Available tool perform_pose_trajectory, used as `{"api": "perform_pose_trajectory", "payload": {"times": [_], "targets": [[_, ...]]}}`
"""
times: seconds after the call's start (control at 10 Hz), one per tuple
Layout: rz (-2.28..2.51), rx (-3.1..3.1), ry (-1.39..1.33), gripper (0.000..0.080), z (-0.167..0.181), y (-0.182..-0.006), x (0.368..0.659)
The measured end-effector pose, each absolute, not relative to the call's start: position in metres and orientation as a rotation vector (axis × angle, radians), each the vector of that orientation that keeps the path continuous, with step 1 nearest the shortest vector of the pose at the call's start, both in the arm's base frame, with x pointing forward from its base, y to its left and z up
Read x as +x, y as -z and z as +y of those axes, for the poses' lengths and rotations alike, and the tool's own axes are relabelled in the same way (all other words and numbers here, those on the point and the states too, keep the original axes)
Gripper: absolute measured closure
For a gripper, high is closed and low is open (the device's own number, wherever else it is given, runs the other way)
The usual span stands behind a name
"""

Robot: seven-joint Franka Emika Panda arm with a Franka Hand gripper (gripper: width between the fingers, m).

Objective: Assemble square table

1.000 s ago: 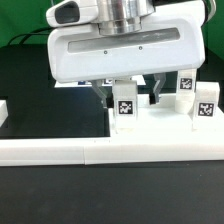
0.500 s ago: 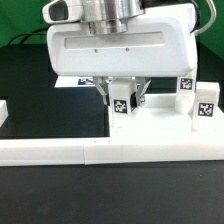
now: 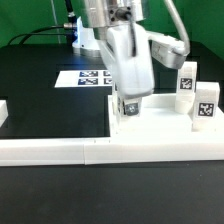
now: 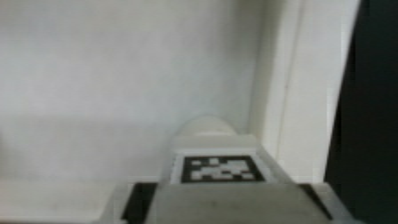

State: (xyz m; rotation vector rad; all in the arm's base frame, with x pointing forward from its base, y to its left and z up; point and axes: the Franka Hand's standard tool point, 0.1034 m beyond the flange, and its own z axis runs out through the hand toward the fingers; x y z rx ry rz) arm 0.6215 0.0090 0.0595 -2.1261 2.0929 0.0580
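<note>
End effector (image 3: 129,103) is being held narrow on a leg block (image 3: 128,104) — clamped upright between the jaws, frame centre, above the square slab (image 3: 160,133). Two more leg blocks (image 3: 204,104) are being left standing at right.

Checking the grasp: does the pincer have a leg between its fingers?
Yes, the pincer sits closed around a tagged leg over the white slab.

Two tagged leg blocks (image 3: 183,80) (image 3: 205,104) stand on the square slab (image 3: 160,133) toward the exterior view's right. A long low border wall (image 3: 110,150) fronts the slab. Beside the slab, on the exterior view's left, lies bare black table (image 3: 50,110).
</note>
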Motion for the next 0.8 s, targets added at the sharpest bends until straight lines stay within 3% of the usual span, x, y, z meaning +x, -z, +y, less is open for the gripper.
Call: {"api": "perform_pose_trajectory", "payload": {"times": [0.3,0.4,0.5,0.8], "targets": [[2.118,-2.087,-0.063,0.0519,0.0117,-0.059,0.6215],[2.103,-2.102,-0.061,0.0329,0.0119,-0.059,0.6215],[1.826,-2.359,-0.015,0.021,0.0124,-0.0594,0.6223],[1.206,-2.73,0.04,0.0153,0.0152,-0.0602,0.6224]]}}
